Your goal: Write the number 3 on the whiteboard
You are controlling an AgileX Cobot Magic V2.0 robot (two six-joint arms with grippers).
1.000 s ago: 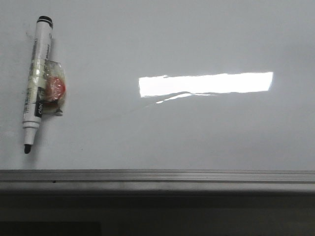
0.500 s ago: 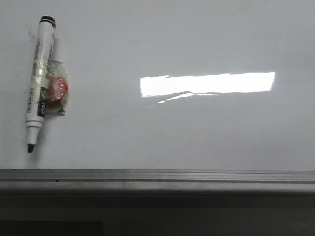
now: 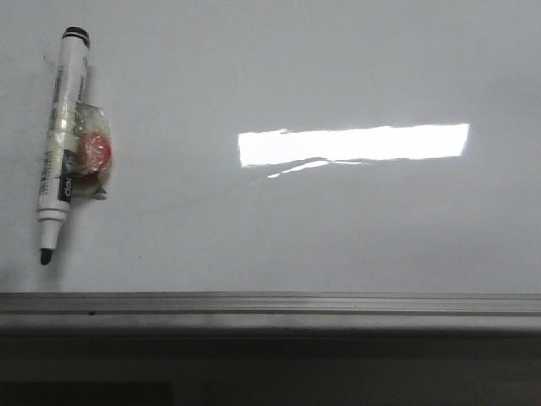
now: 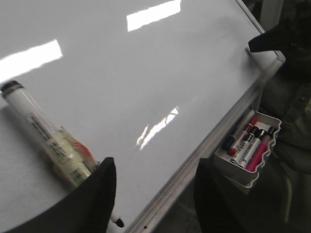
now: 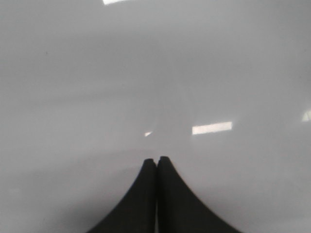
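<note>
Whiteboard (image 3: 321, 228) glossy and bare of any digit, a capless marker (image 3: 61, 144) lying flat at its left end.

From my remote seat, the front view gives me only the board, its grey metal edge rail (image 3: 270, 303) and the white-barrelled, black-tipped marker with a crinkled clear wrap and red blob (image 3: 95, 152) at its middle. My left wrist view adds what that view lacks: the left gripper (image 4: 153, 194) hovering with its dark, curved fingers (image 4: 99, 194) spread, just beside the marker, and a wavy-edged white tray (image 4: 252, 165) of markers hanging beyond the board's rail. My right wrist view shows the right gripper (image 5: 156, 167) over plain board, fingers pressed together on nothing.
</note>
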